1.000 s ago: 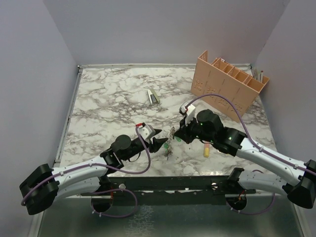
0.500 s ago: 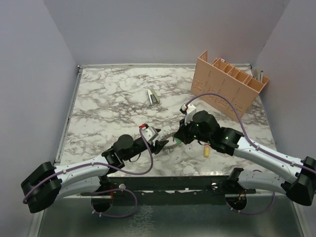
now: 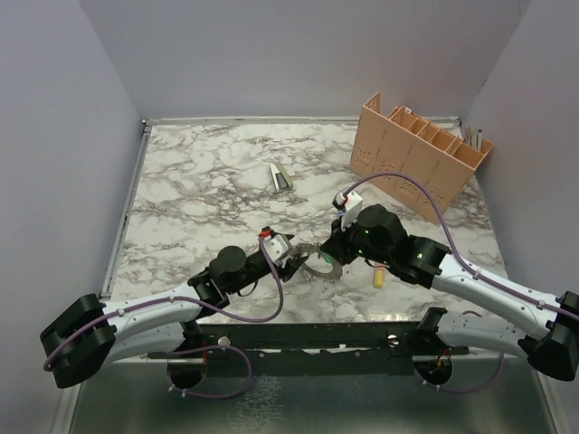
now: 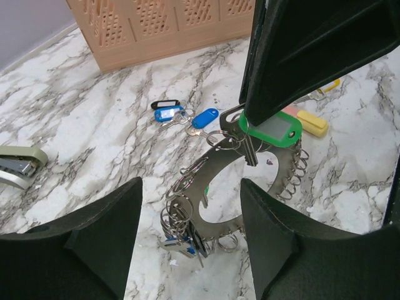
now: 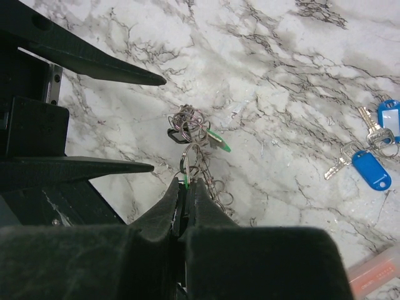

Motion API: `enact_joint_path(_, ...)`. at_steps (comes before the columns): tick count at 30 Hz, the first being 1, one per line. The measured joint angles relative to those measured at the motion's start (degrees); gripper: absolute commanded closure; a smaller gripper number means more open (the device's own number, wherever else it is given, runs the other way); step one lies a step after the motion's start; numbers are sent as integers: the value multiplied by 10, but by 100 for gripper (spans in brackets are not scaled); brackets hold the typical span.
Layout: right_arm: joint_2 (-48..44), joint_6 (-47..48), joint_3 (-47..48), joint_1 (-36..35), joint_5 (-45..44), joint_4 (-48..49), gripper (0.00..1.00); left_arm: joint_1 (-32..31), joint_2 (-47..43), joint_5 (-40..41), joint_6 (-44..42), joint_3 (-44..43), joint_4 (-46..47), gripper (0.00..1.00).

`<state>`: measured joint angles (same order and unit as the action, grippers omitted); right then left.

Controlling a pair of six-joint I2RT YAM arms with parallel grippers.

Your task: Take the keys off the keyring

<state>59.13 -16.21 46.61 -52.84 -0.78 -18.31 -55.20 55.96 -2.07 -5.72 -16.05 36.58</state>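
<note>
Left gripper (image 4: 191, 182) has moved closer to the keyring (image 4: 278, 167) and spread wider. The ring lies just ahead between its open, empty jaws. Right gripper (image 5: 185, 187), opposite, stays pinched on a green key (image 4: 270, 129). Its fingers hide where that key joins the ring.

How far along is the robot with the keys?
Done: a few blue-tagged keys lie loose, apart from the keyring. In hand: the right end effector pinches a green-tagged key that looks still hooked on; the left end effector is open. Left: a bunch of keys on the ring's near edge.
</note>
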Motion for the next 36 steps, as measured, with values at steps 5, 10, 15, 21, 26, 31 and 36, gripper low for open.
enact_joint_path(5,-11,13,-11,0,0,8,99,0,0,1,-24,0,13,35)
enact_joint_path(10,-25,27,-23,0,1,9,99,0,7,1,-49,0,37,36)
enact_joint_path(15,-39,43,-33,0,9,20,100,0,28,-3,-69,-4,44,39)
enact_joint_path(21,-50,69,-53,0,22,32,99,0,44,-21,-89,-19,45,43)
enact_joint_path(26,-59,92,-64,0,30,41,99,0,44,-43,-103,-22,46,43)
enact_joint_path(31,-71,98,-71,0,38,52,100,0,53,-66,-114,-24,49,43)
enact_joint_path(36,-73,104,-78,0,48,60,100,0,78,-84,-120,-36,49,49)
